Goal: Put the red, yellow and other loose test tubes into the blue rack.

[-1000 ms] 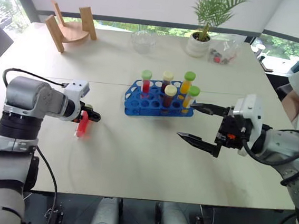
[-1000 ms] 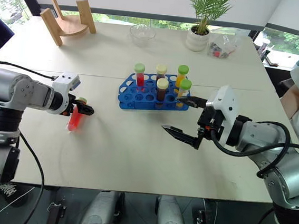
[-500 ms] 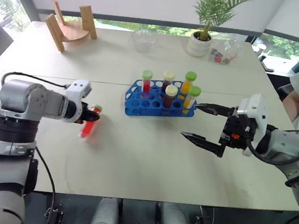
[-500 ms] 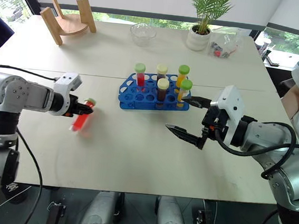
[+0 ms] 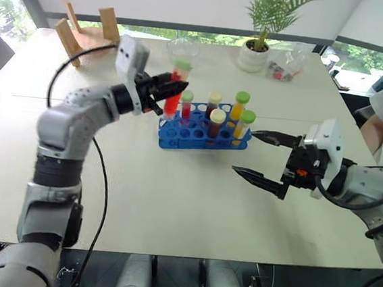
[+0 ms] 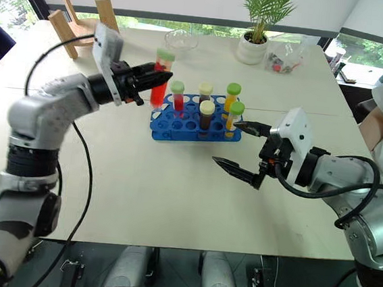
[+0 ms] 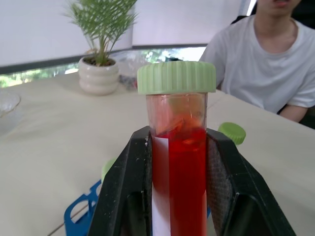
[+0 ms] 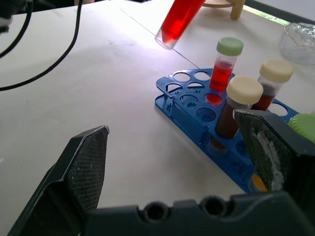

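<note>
Potted plant [image 5: 262, 28], glass bowl [image 5: 184, 48] and wooden stand [image 5: 87, 28] behind blue rack [image 5: 202, 136]

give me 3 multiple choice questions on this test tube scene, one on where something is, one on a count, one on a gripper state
1. Where is the red tube with the green cap?
A. lying on the table
B. held above the blue rack's left end
C. in the glass bowl

2. How many tubes stand in the rack?
A. five
B. two
C. eight

3. How is the right gripper?
A. shut on a tube
B. shut on nothing
C. open, holding nothing

Answers:
1. B, the left gripper pinches it clear of the holes.
2. A, five caps rise from the grid.
3. C, its fingers are spread apart near the rack.
</note>
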